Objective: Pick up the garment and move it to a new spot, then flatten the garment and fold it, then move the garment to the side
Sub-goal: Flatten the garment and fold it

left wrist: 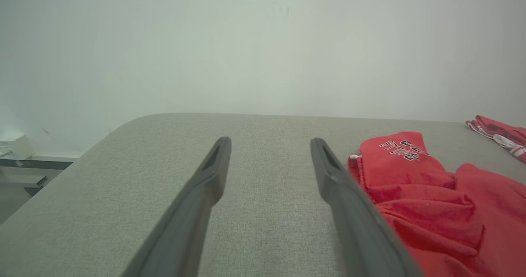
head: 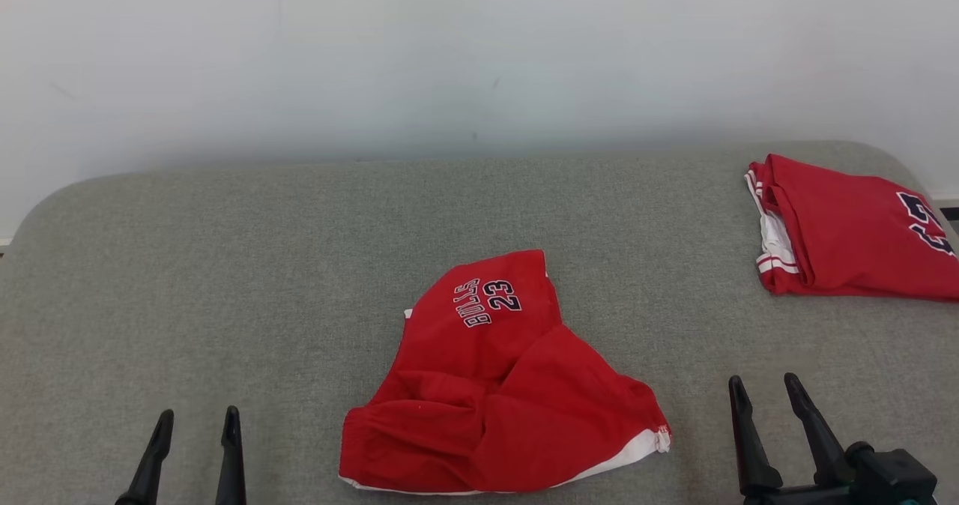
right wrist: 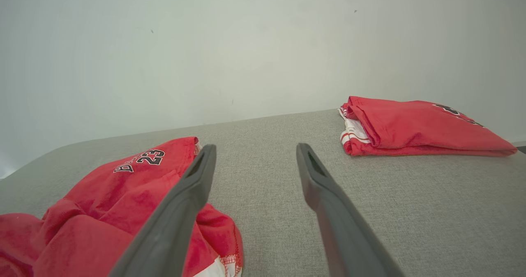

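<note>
The garment point(head: 491, 385) is a pair of red shorts with dark lettering and the number 23. It lies in a loose, rumpled heap on the near middle of the grey cloth-covered tabletop point(head: 225, 265), one leg thrown toward the far side and a white hem showing along the near right edge. It is neither flat nor folded.

The left jaws hang at the near left, spread wide with nothing between them, clear of the cloth. The right jaws, at the near right, are spread just as wide and are also empty, with bare tabletop between them and the shorts' hem.

At the far right corner rests a second red garment point(head: 846, 228), neatly folded, with white and red trim at its left edge. It is well apart from the heap and looks like finished work set aside.

As for the heap, none of the task appears to be done — it has yet to be picked up and moved, smoothed out, folded, and put to the side. The likely first step is a pinch on an edge or the waistband.
</note>
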